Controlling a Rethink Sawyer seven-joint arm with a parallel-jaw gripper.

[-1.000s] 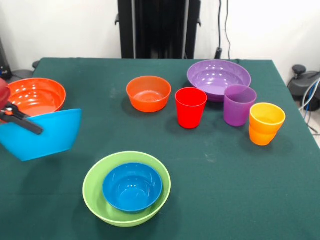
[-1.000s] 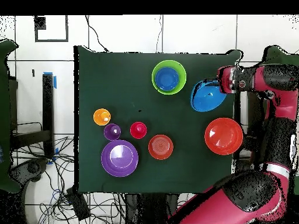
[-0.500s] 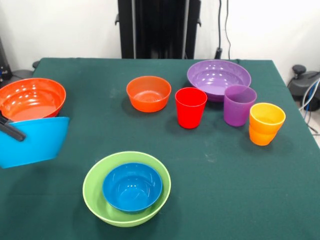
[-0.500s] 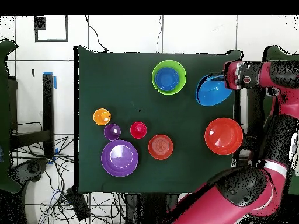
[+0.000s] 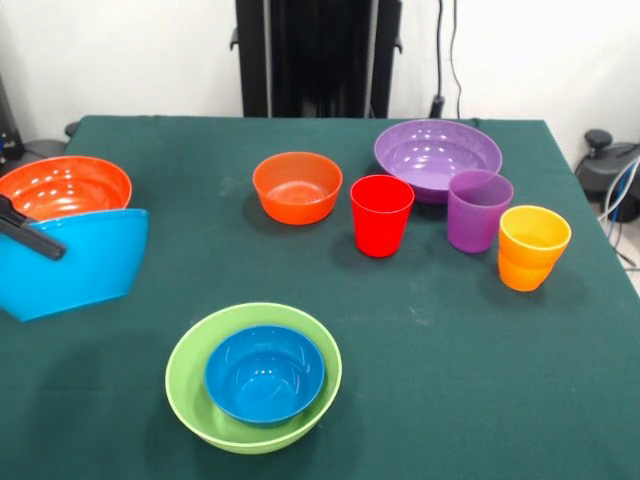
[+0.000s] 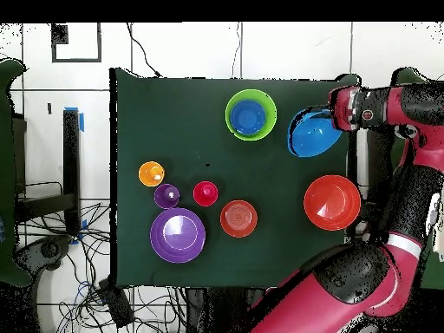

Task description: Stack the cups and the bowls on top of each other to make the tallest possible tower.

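Bright, even light (soft shadows), sharp

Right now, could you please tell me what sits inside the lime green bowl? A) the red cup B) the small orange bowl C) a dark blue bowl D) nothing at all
C: a dark blue bowl is nested inside the lime green bowl, while the red cup and the small orange bowl stand apart on the cloth.
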